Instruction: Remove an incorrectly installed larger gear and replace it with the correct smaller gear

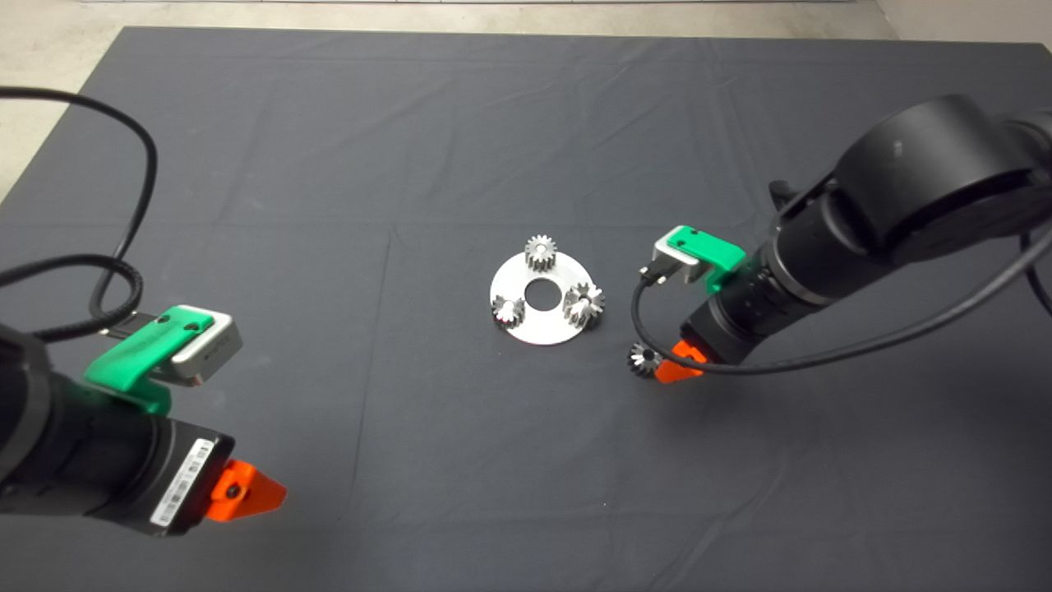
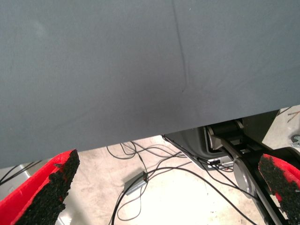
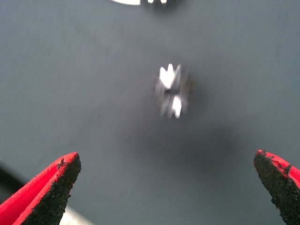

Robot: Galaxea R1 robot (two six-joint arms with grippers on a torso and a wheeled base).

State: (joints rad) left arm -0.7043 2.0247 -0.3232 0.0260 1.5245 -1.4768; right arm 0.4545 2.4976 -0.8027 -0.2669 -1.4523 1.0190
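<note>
Head view: you see the larger gear seated on the round silver plate; the smaller gear lies on the desk just beside the right gripper.

Left wrist view: the left gripper is spread wide, idle near the desk edge.

Right wrist view: the right gripper is wide, with the smaller gear ahead of it and untouched.

Near worktop centre: disc lying flat, three gears on it. Larger gear on disc's right edge; two small gears at rear and front-left. Smaller gear off disc, front-right, on worktop, just beside right gripper. Left gripper well apart, front-left.
</note>
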